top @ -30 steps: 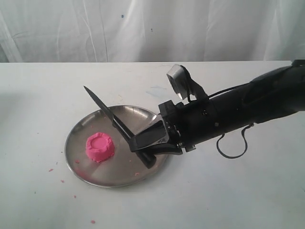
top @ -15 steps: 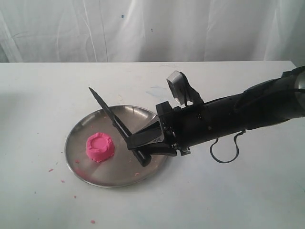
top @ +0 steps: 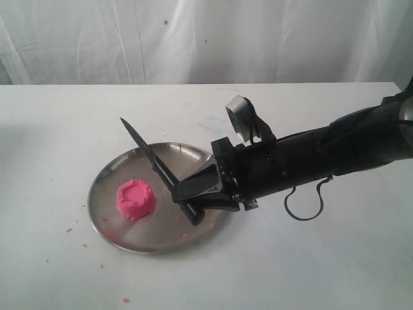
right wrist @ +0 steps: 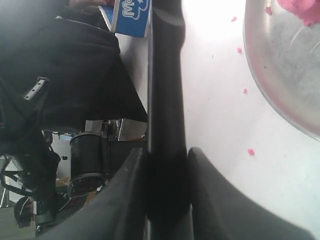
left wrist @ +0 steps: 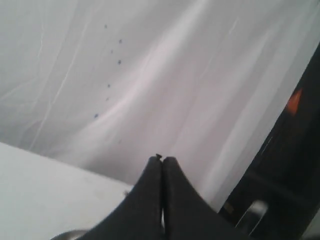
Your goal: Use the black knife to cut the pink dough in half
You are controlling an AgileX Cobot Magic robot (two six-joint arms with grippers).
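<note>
The pink dough [top: 135, 199] is a whole round puck with a dented top, on the left part of the steel plate [top: 110, 174]; a slice of it shows in the right wrist view [right wrist: 305, 11]. My right gripper [top: 184, 196] is shut on the black knife [top: 152, 161] by its handle, over the plate's right side. The blade slants up and to the far left, its tip beyond the plate's far rim, clear of the dough. In the right wrist view the knife [right wrist: 166, 75] runs between the fingers [right wrist: 131, 186]. My left gripper [left wrist: 162, 160] is shut and empty, aimed at the white curtain.
Tiny pink crumbs [top: 68, 230] dot the white table left of and in front of the plate, one near the front edge [top: 125, 300]. A white curtain hangs behind the table. The right arm [top: 322, 155] stretches in from the right with a loose cable loop [top: 303, 203].
Over the last second the right arm shifted a little left with the knife, its tip swinging slightly right; in the last half second only the left arm moved. The dough stayed put.
</note>
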